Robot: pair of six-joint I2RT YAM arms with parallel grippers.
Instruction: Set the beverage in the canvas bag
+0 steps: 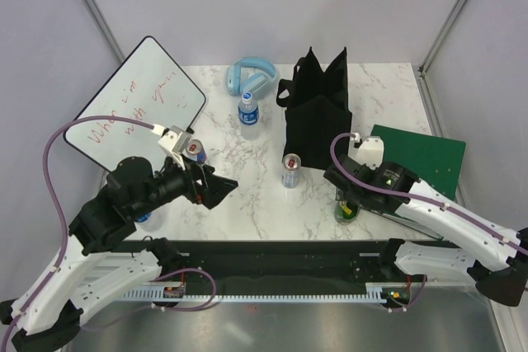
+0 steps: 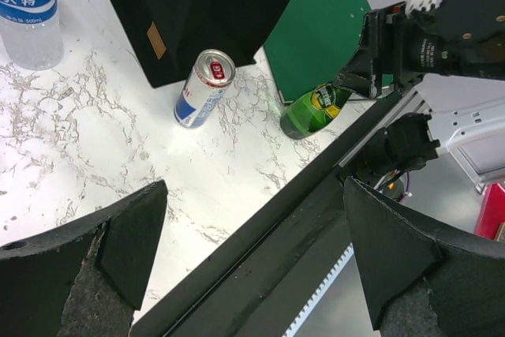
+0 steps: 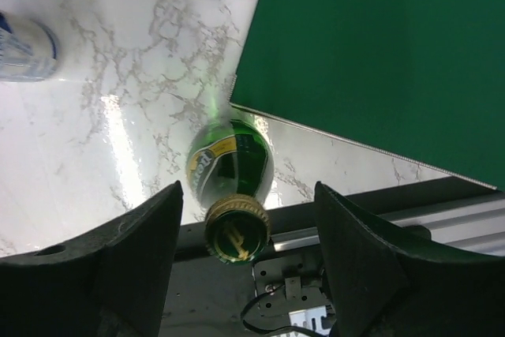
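The black canvas bag [image 1: 316, 100] stands upright at the back of the marble table, its mouth open; it also shows in the left wrist view [image 2: 205, 5]. A green glass bottle [image 1: 346, 209] with a gold cap stands near the front edge. My right gripper [image 1: 345, 194] hovers above it, open, one finger on each side of the cap [image 3: 237, 230], not touching. A silver and blue can [image 1: 291, 171] stands in front of the bag. My left gripper [image 1: 216, 187] is open and empty at front left, beside a second can [image 1: 195, 150].
A water bottle [image 1: 248, 110] and blue headphones [image 1: 249, 76] sit at the back left of the bag. A whiteboard [image 1: 136, 109] lies at far left. A flat green book [image 1: 421, 158] lies right of the bag. A black rail [image 1: 280, 253] runs along the front edge.
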